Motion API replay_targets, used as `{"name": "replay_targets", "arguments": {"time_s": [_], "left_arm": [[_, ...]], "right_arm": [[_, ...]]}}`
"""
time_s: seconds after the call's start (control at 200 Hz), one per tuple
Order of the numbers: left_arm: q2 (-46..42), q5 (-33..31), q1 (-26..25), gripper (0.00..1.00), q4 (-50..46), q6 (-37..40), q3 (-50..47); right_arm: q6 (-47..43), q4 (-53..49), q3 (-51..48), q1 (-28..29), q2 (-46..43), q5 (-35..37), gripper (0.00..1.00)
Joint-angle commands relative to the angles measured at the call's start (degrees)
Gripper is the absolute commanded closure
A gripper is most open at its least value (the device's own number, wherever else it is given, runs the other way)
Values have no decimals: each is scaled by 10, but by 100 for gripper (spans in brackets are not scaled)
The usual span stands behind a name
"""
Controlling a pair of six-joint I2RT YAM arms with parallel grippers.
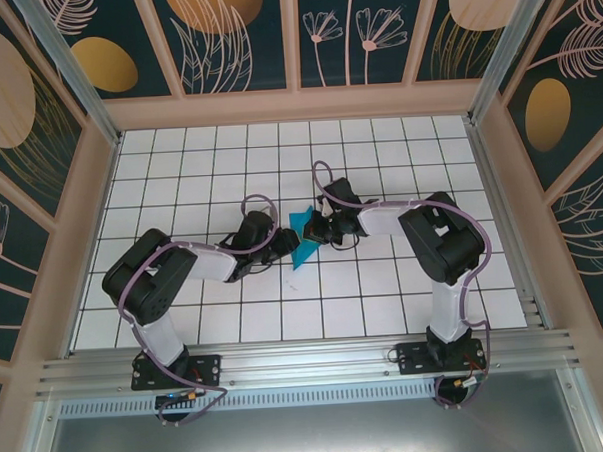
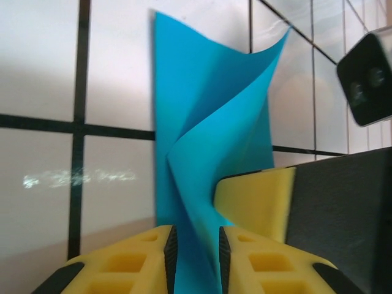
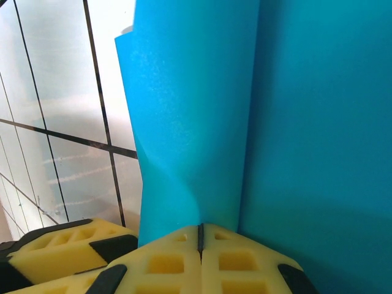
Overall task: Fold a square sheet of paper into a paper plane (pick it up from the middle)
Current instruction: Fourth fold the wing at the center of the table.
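Yellow fingers (image 3: pixel 165 263) of the right gripper (image 3: pixel 200 236) are pinching the blue sheet of paper (image 1: pixel 304 238) mid-table (image 1: pixel 186 321); the left gripper (image 2: pixel 198 240) is straddling its fold, jaws slightly apart. Opposed tugging would risk a tear.

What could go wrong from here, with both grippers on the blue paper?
Tear or stray crease: the right gripper is shut on the sheet close beside the left gripper; pulling apart could rip it.
Slip: the left jaws stand slightly apart around the sheet, so it may slide out.
Crooked fold: the sheet is twisted and curled, so the next crease may land off-line.
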Motion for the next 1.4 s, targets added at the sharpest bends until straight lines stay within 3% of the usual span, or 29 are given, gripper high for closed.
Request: {"name": "replay_targets", "arguments": {"time_s": [0.0,0.07,0.33,0.841,1.391], "left_arm": [[9,-4,3,74,-25,13,15],[15,-7,3,75,-35,18,22],[30,-12,3,94,-37,26,22],[40,3,4,96,2,41,-21],[45,14,3,98,6,52,-32]], "right_arm": [[-16,-21,15,6,8,9,95],[-15,-20,17,6,7,9,95],[-14,-23,20,6,4,9,95],[10,-7,-21,12,-86,-3,94],[43,6,-46,39,-28,26,97]]}}
